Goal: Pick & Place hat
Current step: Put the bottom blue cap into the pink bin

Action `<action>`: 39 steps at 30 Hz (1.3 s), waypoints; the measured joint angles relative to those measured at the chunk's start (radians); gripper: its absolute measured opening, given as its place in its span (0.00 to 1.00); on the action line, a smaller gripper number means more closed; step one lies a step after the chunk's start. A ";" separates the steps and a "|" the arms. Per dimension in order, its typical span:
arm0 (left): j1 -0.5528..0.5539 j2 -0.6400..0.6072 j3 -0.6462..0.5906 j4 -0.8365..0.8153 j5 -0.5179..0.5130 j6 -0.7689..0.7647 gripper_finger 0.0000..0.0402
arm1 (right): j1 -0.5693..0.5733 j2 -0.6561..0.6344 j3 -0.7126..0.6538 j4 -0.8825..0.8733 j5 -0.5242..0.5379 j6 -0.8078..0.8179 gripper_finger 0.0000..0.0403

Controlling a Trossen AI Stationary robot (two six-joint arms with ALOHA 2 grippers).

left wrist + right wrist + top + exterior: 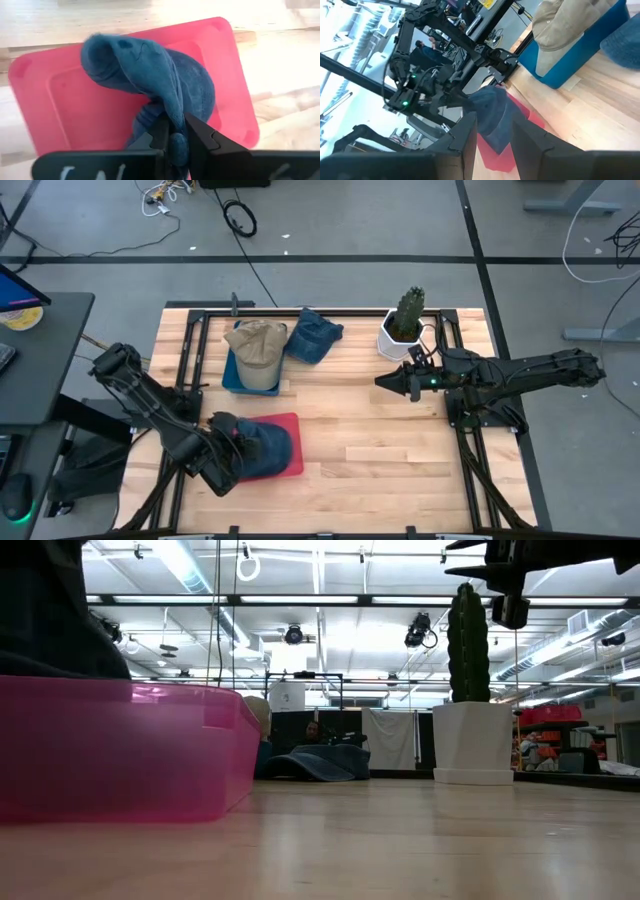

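Left wrist view: the left gripper (173,136) has its fingers (200,135) pinched narrow on a fold of the blue hat (150,75), which hangs bunched over the red tray (55,105). From above, that gripper (228,442) sits at the tray's (292,425) left edge, near the table's (380,450) front left, with the hat (262,448) lying on the tray.

The right gripper (388,381) hovers over the table's right half, just in front of the potted cactus (405,320); its fingers (530,137) stand partly apart with nothing between them.

At the table's back a tan hat (256,345) rests in a blue bin (232,375), and another blue hat (314,335) lies on the wood just beside it. The surface is pale wooden planks in a black frame.

Around it, a grey floor carries cables (238,218) and dark tape lines. Low view shows the tray's pink wall (120,750) close by, the cactus (470,640) in its white pot, and a bright hall with ceiling lights behind.
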 joint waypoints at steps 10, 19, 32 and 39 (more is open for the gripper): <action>-0.005 0.008 0.027 -0.028 0.063 -0.006 0.09 | 0.000 0.000 0.000 0.000 0.012 -0.020 0.28; -0.001 0.007 0.009 -0.128 0.169 -0.017 0.09 | 0.000 0.000 0.000 0.000 0.012 -0.028 0.28; 0.001 0.009 0.009 -0.045 0.218 -0.026 0.09 | 0.000 0.000 0.000 0.000 0.012 -0.034 0.28; 0.062 0.077 0.009 -0.068 0.227 -0.030 0.09 | 0.000 0.000 0.000 0.000 0.012 -0.047 0.28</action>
